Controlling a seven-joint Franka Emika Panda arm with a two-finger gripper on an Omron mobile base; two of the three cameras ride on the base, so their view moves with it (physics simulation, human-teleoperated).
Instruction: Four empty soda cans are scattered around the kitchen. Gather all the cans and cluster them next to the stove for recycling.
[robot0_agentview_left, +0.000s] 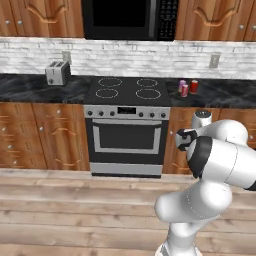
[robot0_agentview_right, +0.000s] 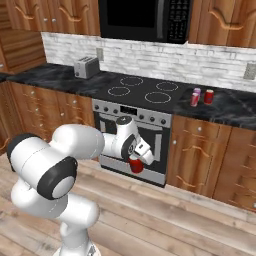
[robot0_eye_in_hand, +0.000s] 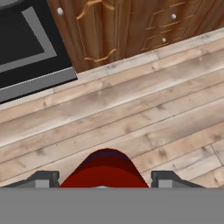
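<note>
A red soda can (robot0_eye_in_hand: 105, 169) sits between my two fingertips, and my gripper (robot0_eye_in_hand: 105, 179) is shut on it, pointing down at the wood floor. In the right base view my gripper (robot0_agentview_right: 138, 158) holds this can (robot0_agentview_right: 136, 166) in the air in front of the oven door. The stove (robot0_agentview_left: 127, 89) is a black cooktop with four white rings. Just right of it on the counter stand three soda cans close together: a pink-purple one (robot0_agentview_left: 182, 84), a red one (robot0_agentview_left: 185, 91) and another red one (robot0_agentview_left: 194, 86). From the right they show as the pink-purple can (robot0_agentview_right: 197, 92) and the red cans (robot0_agentview_right: 194, 100) (robot0_agentview_right: 209, 96).
A silver toaster (robot0_agentview_left: 57, 73) stands on the black counter left of the stove. A black microwave (robot0_agentview_left: 130, 20) hangs above the cooktop. Brown cabinets (robot0_eye_in_hand: 131, 26) line the wall below the counter, and open wood floor (robot0_eye_in_hand: 131, 113) lies under the hand.
</note>
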